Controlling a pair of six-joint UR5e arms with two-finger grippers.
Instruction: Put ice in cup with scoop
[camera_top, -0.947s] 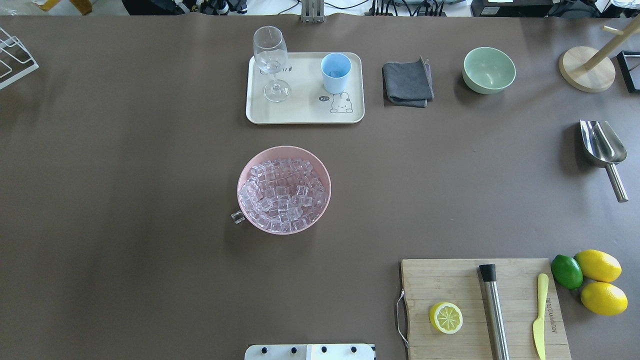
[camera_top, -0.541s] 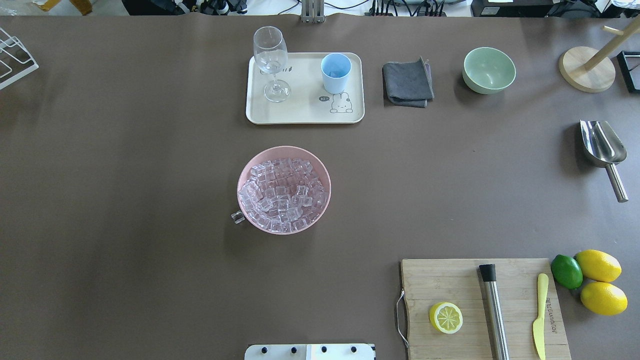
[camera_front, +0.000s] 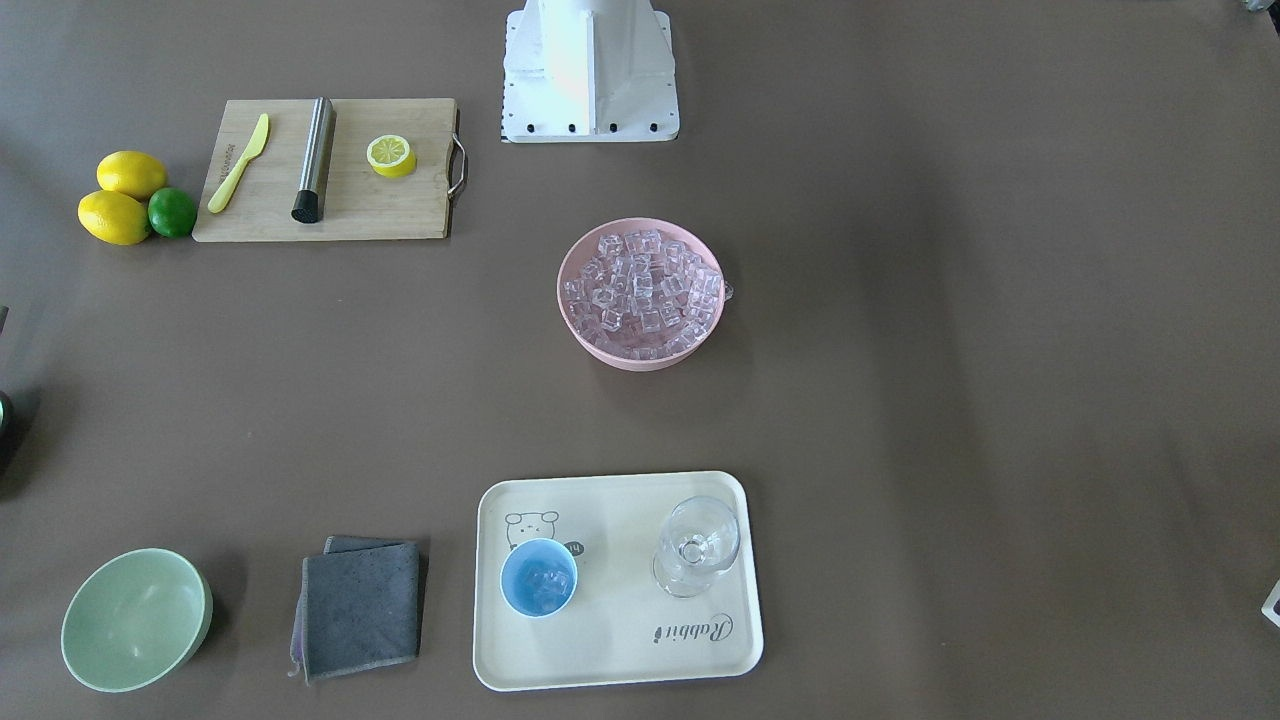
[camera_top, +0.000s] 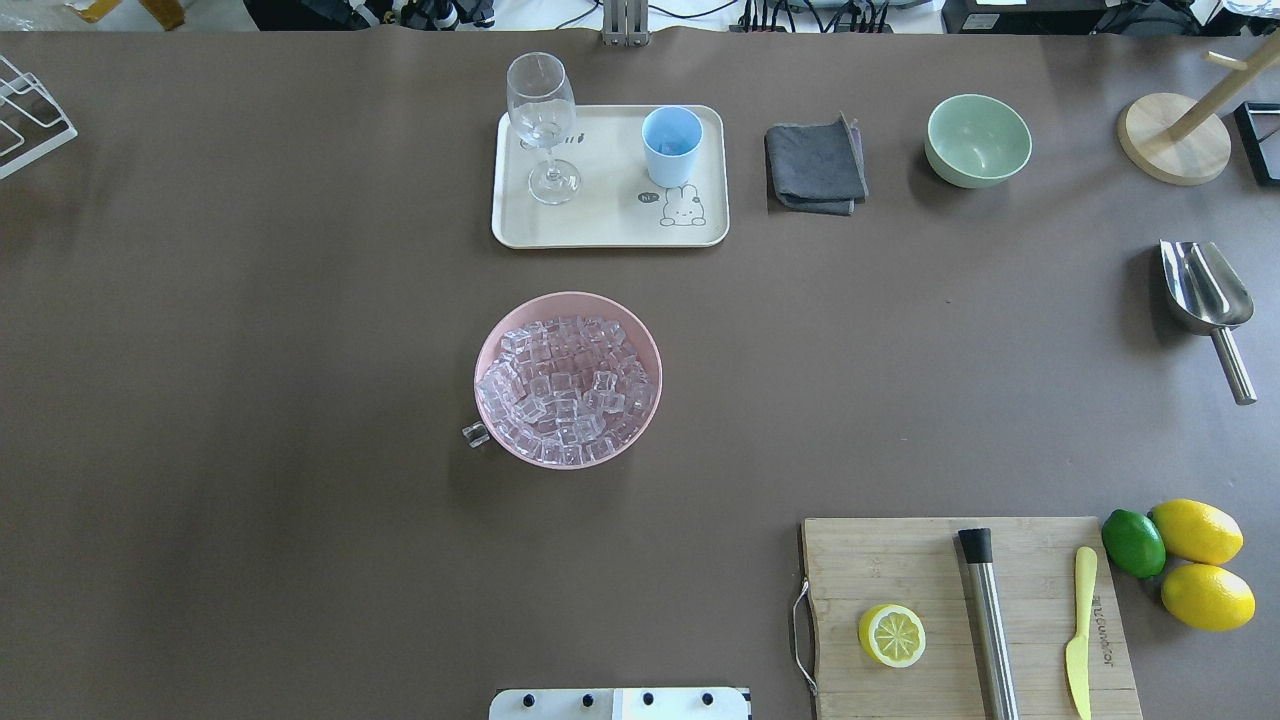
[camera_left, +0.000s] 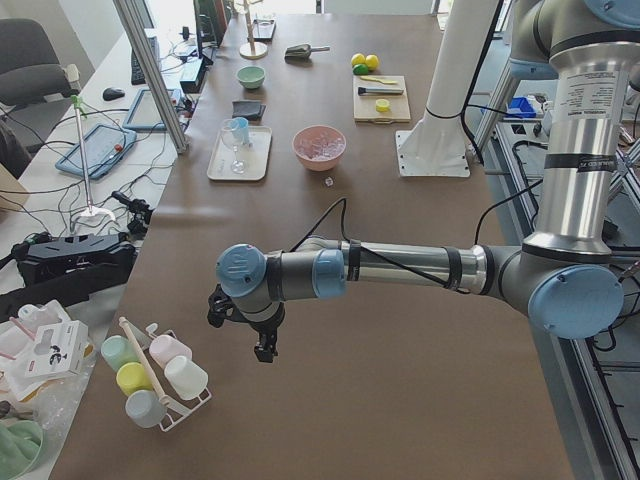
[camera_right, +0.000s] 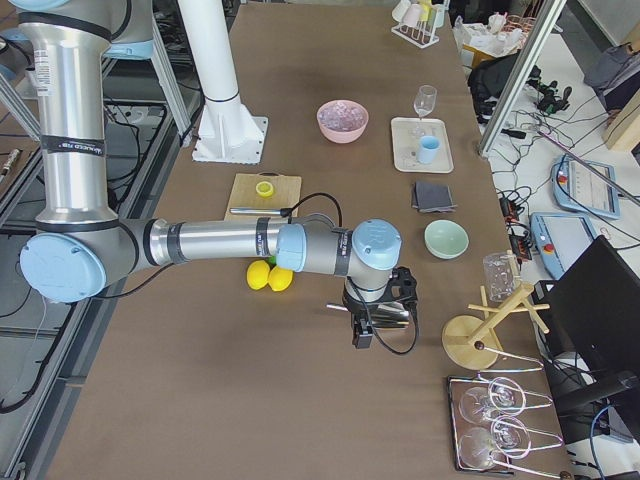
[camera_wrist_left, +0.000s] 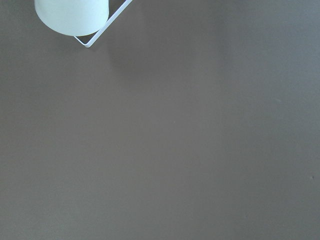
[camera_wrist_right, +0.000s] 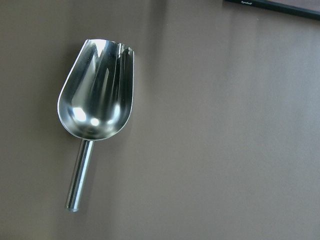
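The ice (camera_top: 565, 385) fills a pink bowl (camera_top: 487, 345) mid-table, also in the front view (camera_front: 642, 290). One loose cube (camera_top: 475, 434) lies beside the bowl. The light blue cup (camera_top: 672, 145) stands on a cream tray (camera_top: 600, 225); in the front view the cup (camera_front: 538, 578) seems to hold a few clear cubes. The silver scoop (camera_top: 1205, 290) lies on the table at the right, trough up, and shows in the right wrist view (camera_wrist_right: 97, 90). My right gripper (camera_right: 362, 335) hovers over the scoop. My left gripper (camera_left: 262, 345) hangs far left. I cannot tell whether either is open.
A stemmed glass (camera_top: 542, 120) shares the tray. A grey cloth (camera_top: 815, 165), green bowl (camera_top: 977, 140) and wooden stand (camera_top: 1172, 140) are at the back right. A cutting board (camera_top: 900, 560) holds a lemon half, steel cylinder (camera_top: 988, 620) and yellow knife. A cup rack (camera_left: 155, 375) stands by the left gripper.
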